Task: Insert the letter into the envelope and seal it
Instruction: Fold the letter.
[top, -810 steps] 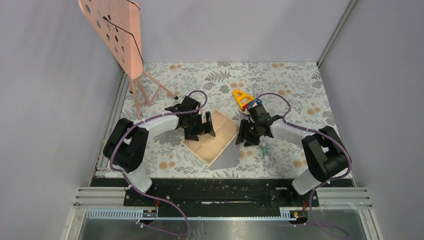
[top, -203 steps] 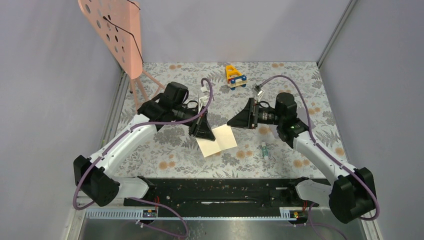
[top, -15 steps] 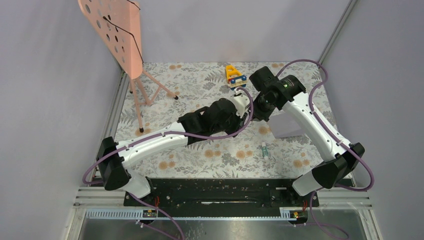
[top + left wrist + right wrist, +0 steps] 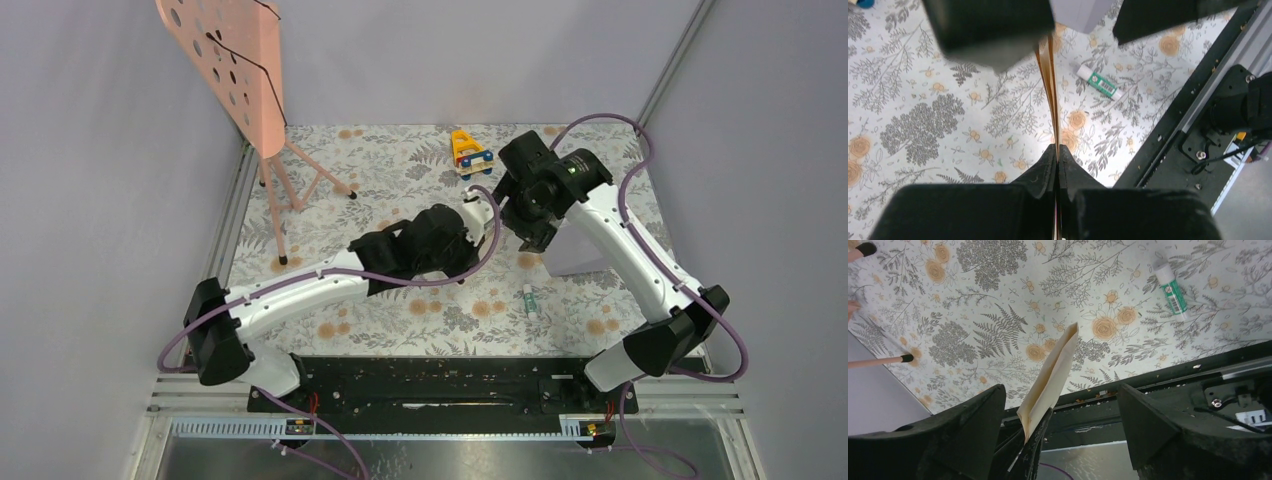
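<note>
The letter [image 4: 1050, 85], a folded tan sheet, is held off the table and shows edge-on in the left wrist view. My left gripper [image 4: 1058, 150] is shut on its lower edge. In the right wrist view the letter [image 4: 1053, 370] rises between the wide-open fingers of my right gripper [image 4: 1060, 390], touching neither of them. The grey-lilac envelope [image 4: 578, 250] lies flat on the table at the right, partly under the right arm. Seen from above, the two grippers meet over the middle of the table, left gripper [image 4: 478, 215] next to right gripper [image 4: 520, 215].
A green-and-white glue stick [image 4: 529, 300] lies near the front of the floral table, below the envelope. A yellow toy [image 4: 470, 152] sits at the back. A pink perforated stand [image 4: 235, 70] on thin legs fills the back left corner.
My left gripper has shut on the letter and my right gripper has opened and let it go. The right wrist has shifted slightly away from the left one.
</note>
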Available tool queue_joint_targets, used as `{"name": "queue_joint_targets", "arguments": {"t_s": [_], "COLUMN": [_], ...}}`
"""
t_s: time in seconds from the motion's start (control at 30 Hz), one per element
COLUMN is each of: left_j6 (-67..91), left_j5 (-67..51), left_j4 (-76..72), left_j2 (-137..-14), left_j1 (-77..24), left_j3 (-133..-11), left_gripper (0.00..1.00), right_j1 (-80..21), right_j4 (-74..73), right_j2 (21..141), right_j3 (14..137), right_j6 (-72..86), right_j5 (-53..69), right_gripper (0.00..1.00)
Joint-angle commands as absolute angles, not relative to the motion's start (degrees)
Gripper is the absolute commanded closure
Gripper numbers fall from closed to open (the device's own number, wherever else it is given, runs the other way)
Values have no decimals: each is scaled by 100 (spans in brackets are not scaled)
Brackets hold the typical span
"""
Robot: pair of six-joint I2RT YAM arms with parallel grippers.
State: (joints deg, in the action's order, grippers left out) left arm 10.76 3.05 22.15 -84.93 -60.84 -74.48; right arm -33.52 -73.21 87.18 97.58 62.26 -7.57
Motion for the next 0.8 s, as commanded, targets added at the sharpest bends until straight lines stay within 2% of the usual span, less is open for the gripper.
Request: {"name": "queue_joint_targets", "arguments": {"t_s": [0.0,0.23,0.43,0.53,0.67,0.77], "left_j6": [1071,1104,1184,1446,2085,2117], "left_j5": [39,-204,-732,-1637,-2937,-2940], "left_j4": [1885,2095,2247,2252,1824,1905], "left_j2": [-7951,-7566,-7218,-7137,-7102,-7171], "left_j1": [-6074,-5964,-5453,-4856,-3994,-3798], "left_j3": [-7128,-6835,-6817,-6846,-6727,-6800], "left_gripper": [100,100,100,100,100,100], "right_j1": [-3305,-2553,-2105,-1882,-744,-218], "right_j4": [-7403,-7218,-6355,-5188,-4132,-3440], "right_j2": [8630,8317,7610,6781,6209,6210], "right_j3": [10135,9823,8422,7191,5805,5147], "right_j6": [5833,4967,3514,3189,3533,3793], "right_j5": [-1132,-1478,-2452,-2112,-980,-320], "right_gripper": [10,7,2,1,2,4]}}
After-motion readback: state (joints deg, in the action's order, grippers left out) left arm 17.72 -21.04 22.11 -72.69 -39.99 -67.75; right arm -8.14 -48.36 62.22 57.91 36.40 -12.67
